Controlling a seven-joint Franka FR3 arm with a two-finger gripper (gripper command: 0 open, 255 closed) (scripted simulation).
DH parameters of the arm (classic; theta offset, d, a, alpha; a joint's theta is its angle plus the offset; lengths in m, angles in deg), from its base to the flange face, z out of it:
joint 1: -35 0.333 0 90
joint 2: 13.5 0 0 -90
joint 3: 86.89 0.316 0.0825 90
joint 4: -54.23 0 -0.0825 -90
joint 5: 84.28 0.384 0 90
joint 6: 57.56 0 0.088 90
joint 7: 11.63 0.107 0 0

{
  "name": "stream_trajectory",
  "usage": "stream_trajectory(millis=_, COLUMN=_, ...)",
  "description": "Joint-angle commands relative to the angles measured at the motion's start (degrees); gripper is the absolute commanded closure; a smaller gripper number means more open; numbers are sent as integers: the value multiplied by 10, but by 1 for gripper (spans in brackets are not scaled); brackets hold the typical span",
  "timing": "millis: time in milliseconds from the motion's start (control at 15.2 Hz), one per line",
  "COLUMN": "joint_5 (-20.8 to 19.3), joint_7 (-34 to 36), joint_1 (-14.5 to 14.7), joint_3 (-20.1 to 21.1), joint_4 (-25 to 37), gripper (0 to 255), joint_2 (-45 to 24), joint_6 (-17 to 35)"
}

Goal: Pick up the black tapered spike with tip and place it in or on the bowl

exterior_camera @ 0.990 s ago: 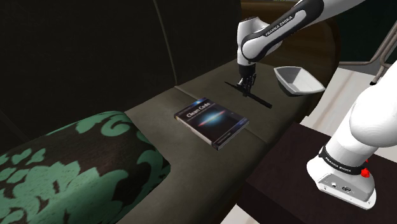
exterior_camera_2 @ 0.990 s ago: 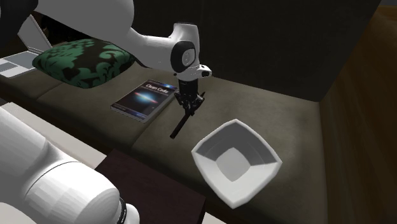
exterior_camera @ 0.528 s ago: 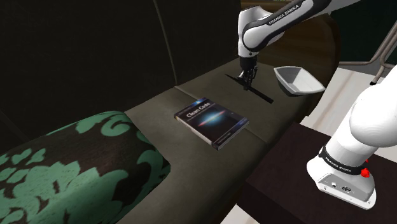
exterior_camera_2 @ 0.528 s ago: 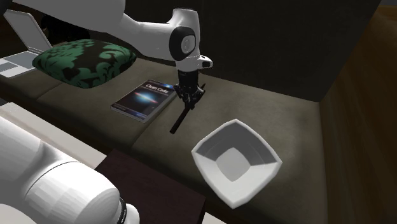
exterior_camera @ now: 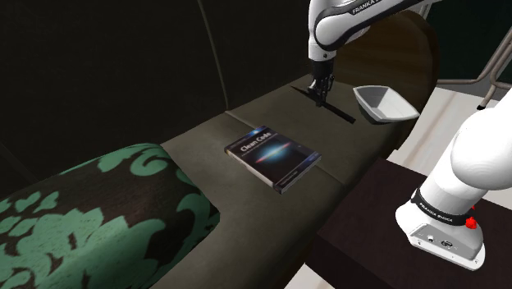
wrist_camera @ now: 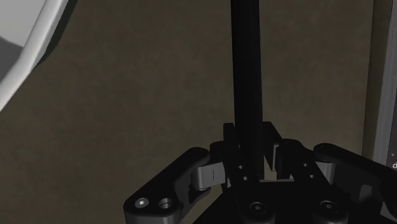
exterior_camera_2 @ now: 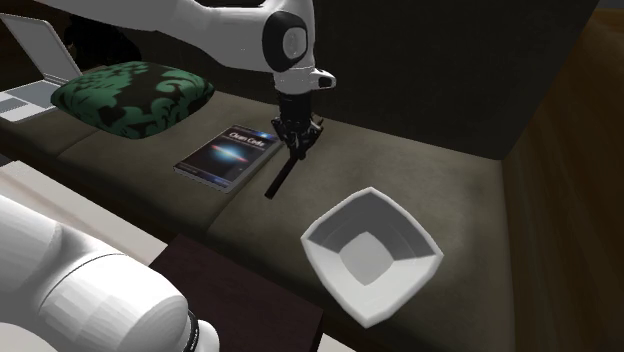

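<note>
The black tapered spike (exterior_camera: 332, 108) hangs level above the dark sofa seat, clasped by my gripper (exterior_camera: 318, 92), which is shut on it near its middle. In the second exterior view the spike (exterior_camera_2: 281, 178) slopes down from the gripper (exterior_camera_2: 296, 150) toward the seat, lifted off it. The wrist view has the spike (wrist_camera: 247, 89) running straight out from between the black fingers (wrist_camera: 230, 137). The white bowl (exterior_camera_2: 372, 255) sits on the seat beside the spike, at the shoulder view's right (exterior_camera: 382, 103); its rim (wrist_camera: 25, 51) shows beside the gripper.
A dark book (exterior_camera: 272, 156) with a blue cover lies on the seat toward the green patterned cushion (exterior_camera: 98, 213). The sofa back (exterior_camera: 123, 66) rises behind. A dark stand top (exterior_camera: 386, 222) borders the seat's front edge. A laptop (exterior_camera_2: 30, 70) sits beyond the cushion.
The gripper has risen steadily with the spike clasped in it, lifting the spike higher above the seat. Bowl and book have not moved.
</note>
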Motion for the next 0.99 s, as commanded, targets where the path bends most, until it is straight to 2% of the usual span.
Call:
stream_trajectory(millis=0, joint_5=0, joint_7=0, joint_1=1, joint_3=1, joint_4=9, gripper=255, joint_2=7, joint_6=-16)
stream_trajectory(millis=594, joint_5=1, joint_7=-3, joint_1=1, joint_3=3, joint_4=58, gripper=255, joint_2=24, joint_6=-82)
stream_trajectory(millis=924, joint_5=-23, joint_7=-61, joint_1=-29, joint_3=-36, joint_4=17, gripper=255, joint_2=73, joint_6=-85)
